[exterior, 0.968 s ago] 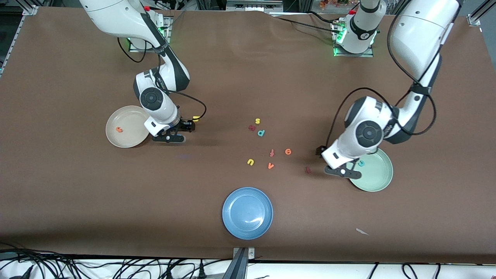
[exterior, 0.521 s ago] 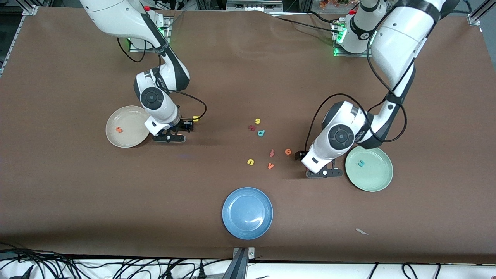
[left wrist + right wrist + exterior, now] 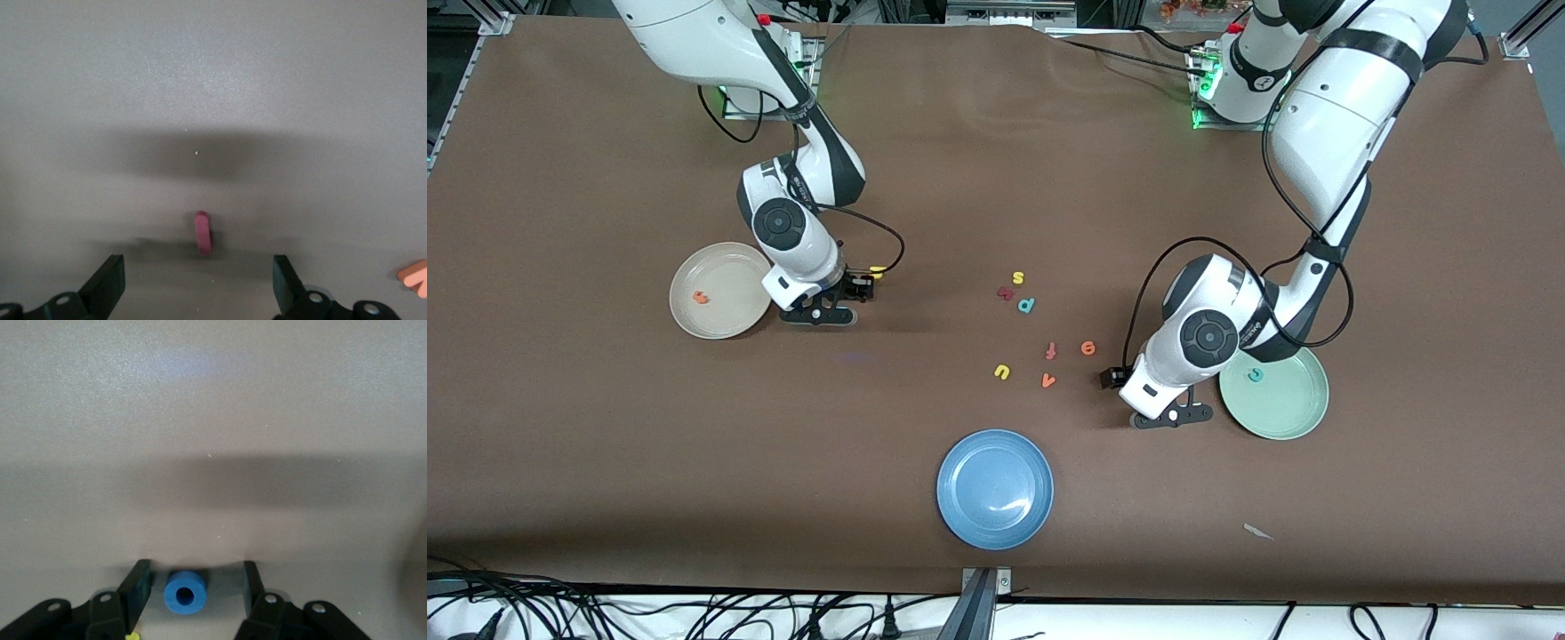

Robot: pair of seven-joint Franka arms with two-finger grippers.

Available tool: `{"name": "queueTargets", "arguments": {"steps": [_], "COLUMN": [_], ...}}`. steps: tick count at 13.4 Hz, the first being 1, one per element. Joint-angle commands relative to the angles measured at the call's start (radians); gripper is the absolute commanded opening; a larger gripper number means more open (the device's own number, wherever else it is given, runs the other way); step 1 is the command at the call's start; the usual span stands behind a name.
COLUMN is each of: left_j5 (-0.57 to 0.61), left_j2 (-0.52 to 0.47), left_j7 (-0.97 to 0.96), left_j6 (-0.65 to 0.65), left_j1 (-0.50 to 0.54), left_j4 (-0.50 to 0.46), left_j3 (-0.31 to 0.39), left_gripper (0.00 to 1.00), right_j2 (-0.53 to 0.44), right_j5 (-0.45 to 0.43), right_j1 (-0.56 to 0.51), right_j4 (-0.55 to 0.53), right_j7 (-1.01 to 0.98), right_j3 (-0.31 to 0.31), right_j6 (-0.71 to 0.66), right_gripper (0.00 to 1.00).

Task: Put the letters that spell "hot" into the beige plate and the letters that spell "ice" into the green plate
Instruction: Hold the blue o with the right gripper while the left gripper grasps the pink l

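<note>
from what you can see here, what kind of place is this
Most likely a robotics lab bench: a brown table with two arms bolted along one edge, loose cables trailing past the opposite edge, and small foam letters and plates, like the blue plate, laid out for sorting.

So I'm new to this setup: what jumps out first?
Both arms are low over tiny letters. The left gripper stands open astride the dark red i beside the green plate. The right gripper brackets the blue o beside the beige plate.
</note>
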Motion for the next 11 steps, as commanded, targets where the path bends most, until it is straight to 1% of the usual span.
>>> {"name": "queueTargets", "arguments": {"steps": [1, 3, 4, 5, 6, 7, 9, 10, 11], "left_j5": [-0.027, -0.025, -0.025, -0.025, -0.024, -0.022, -0.022, -0.022, -0.022], "left_j2": [0.037, 0.048, 0.048, 0.048, 0.05, 0.05, 0.05, 0.05, 0.05], "left_j7": [-0.002, -0.002, 0.0, -0.002, 0.0, 0.0, 0.003, 0.004, 0.004], "left_j6": [0.013, 0.027, 0.027, 0.027, 0.027, 0.027, 0.027, 0.027, 0.027], "left_j1": [-0.011, -0.014, -0.014, -0.015, -0.015, -0.015, -0.015, -0.015, -0.015], "left_j4": [0.039, 0.039, 0.039, 0.038, 0.038, 0.038, 0.038, 0.038, 0.038], "left_j3": [0.005, 0.007, 0.007, 0.007, 0.007, 0.007, 0.007, 0.007, 0.007], "left_gripper": [0.95, 0.9, 0.88, 0.83, 0.81, 0.75, 0.66, 0.59, 0.55], "right_j2": [0.003, 0.003, 0.004, 0.006, 0.007, 0.007, 0.009, 0.009, 0.01], "right_j5": [0.013, 0.013, 0.013, 0.013, 0.013, 0.013, 0.013, 0.013, 0.013], "right_j1": [-0.008, -0.008, -0.008, -0.008, -0.008, -0.008, -0.008, -0.008, -0.008], "right_j4": [-0.014, -0.014, -0.014, -0.014, -0.014, -0.014, -0.014, -0.014, -0.014], "right_j7": [0.007, 0.009, 0.009, 0.009, 0.009, 0.009, 0.009, 0.009, 0.009], "right_j3": [0.014, 0.014, 0.014, 0.014, 0.014, 0.014, 0.014, 0.014, 0.014], "right_j6": [0.017, 0.017, 0.017, 0.017, 0.017, 0.018, 0.018, 0.018, 0.018], "right_gripper": [0.56, 0.49, 0.49, 0.49, 0.49, 0.47, 0.45, 0.42, 0.41]}}
